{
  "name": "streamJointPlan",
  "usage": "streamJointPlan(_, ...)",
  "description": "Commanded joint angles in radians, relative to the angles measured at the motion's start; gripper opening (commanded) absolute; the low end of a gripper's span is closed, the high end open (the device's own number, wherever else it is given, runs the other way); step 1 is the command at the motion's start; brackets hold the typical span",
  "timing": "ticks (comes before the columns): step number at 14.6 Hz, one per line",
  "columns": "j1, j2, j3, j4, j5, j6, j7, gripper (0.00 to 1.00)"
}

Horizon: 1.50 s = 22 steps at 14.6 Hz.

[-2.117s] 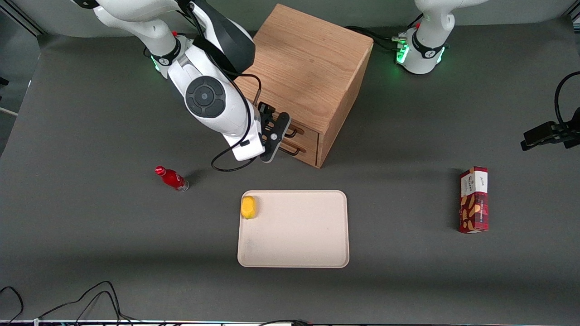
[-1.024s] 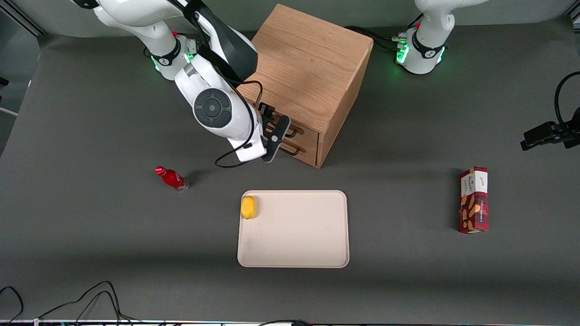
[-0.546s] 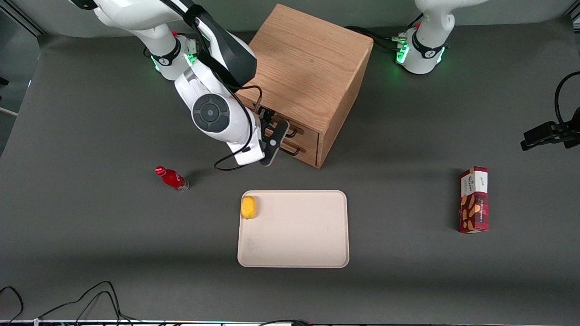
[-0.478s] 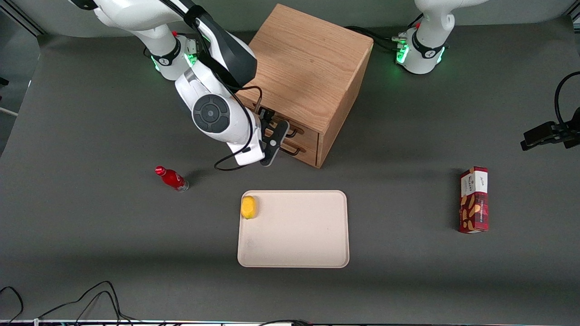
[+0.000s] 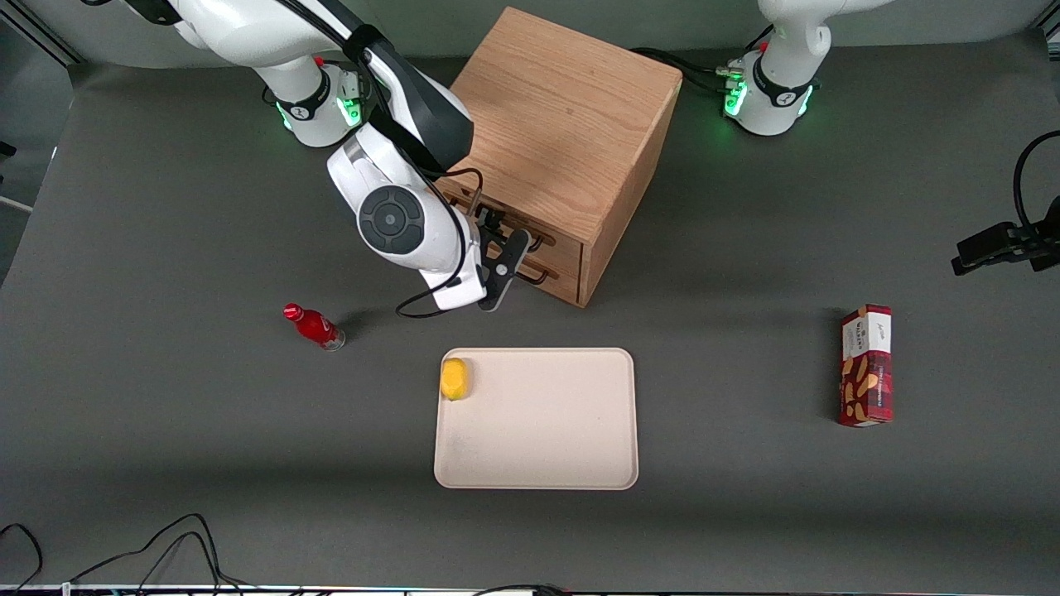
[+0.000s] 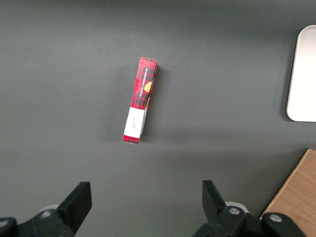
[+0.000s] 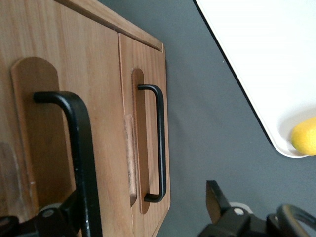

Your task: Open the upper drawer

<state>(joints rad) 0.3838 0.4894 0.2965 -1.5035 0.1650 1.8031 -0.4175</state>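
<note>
Gripper (image 7: 143, 210) sits in front of the cabinet (image 5: 571, 108), jaws apart with one finger by the upper drawer (image 7: 59, 123) handle (image 7: 79, 148); should straddle that bar, clamp, pull straight out, not the lower drawer (image 7: 148, 123); front view hides fingertips under the wrist.

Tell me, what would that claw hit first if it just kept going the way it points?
Probably the lower drawer's handle or the table: the gripper, open, points mostly down at the cabinet's front with one finger beside the upper handle. How near is unclear.
</note>
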Motion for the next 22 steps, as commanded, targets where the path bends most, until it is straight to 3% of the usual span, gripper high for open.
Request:
streamJointPlan(1, 0.004, 0.017, -0.002, 0.006, -0.018, 0.015, -0.006, 1.0)
streamJointPlan(22, -0.006, 0.074, -0.043, 0.083, -0.074, 0.03, 0.002, 1.0)
